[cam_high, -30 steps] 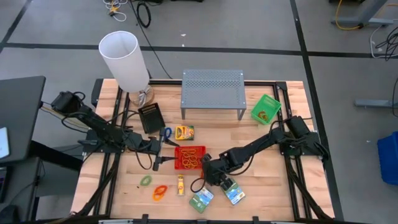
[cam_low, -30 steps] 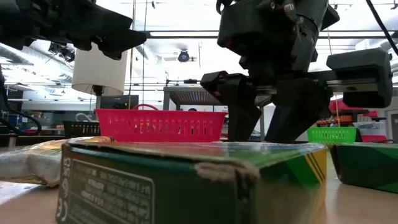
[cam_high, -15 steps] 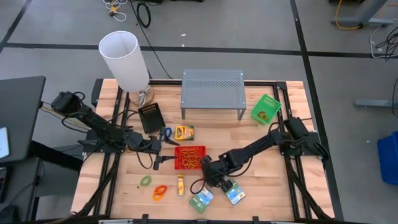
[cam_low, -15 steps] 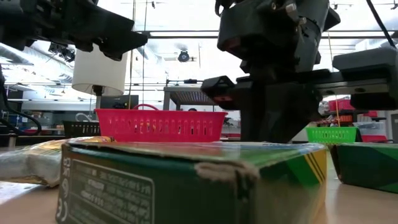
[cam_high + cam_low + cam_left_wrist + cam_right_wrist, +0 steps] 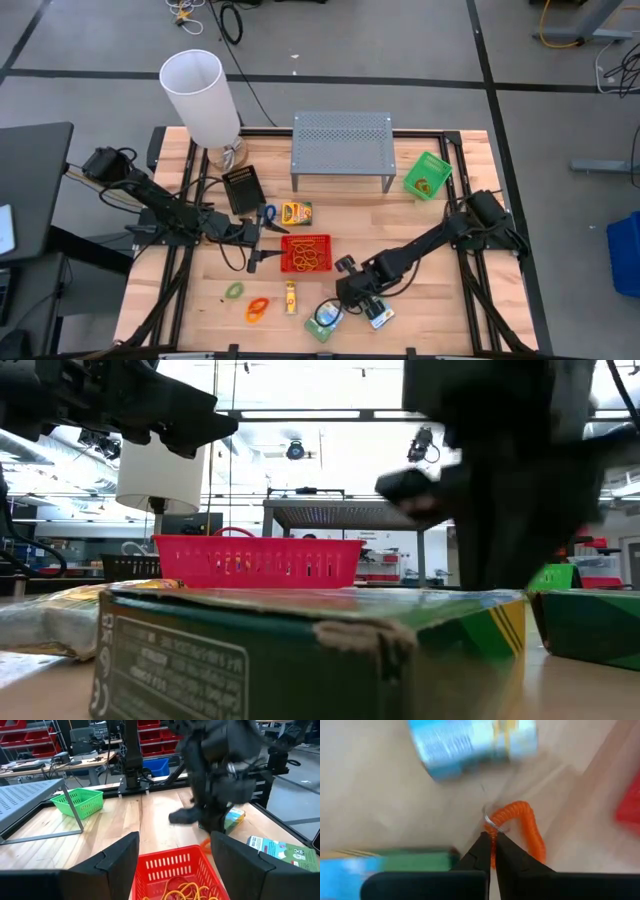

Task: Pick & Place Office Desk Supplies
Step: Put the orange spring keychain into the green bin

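My right gripper [image 5: 347, 296] hangs low over the near middle of the table, beside two green-blue packets [image 5: 325, 319] [image 5: 378, 315]. It is shut on an orange coiled band [image 5: 522, 827] with a small metal ring. My left gripper [image 5: 262, 243] stands open and level at the left side of the red mesh tray [image 5: 305, 253], which holds orange bands [image 5: 175, 887]. The crayon box [image 5: 296, 212] and black box [image 5: 243, 188] lie farther back, and the green mesh tray [image 5: 428, 175] sits at the far right. My right gripper pinches the orange coil at its ring end [image 5: 492, 824] between its two fingertips, coming from above and slanting down. The coil curves away past the fingers toward the table. I cannot tell whether it is lifted clear.
A tall white lampshade [image 5: 200, 92] stands at the far left, and a grey perforated stand [image 5: 341, 148] at the far middle. Blue scissors [image 5: 265, 215] lie by the crayon box. Green [image 5: 234, 290] and orange [image 5: 257, 309] bands and a small yellow item [image 5: 290, 296] lie near the front.
My right gripper has shut its fingers, which stood apart a second ago, and has then moved toward the table's near edge, turning a little as it went. My left gripper has kept still.
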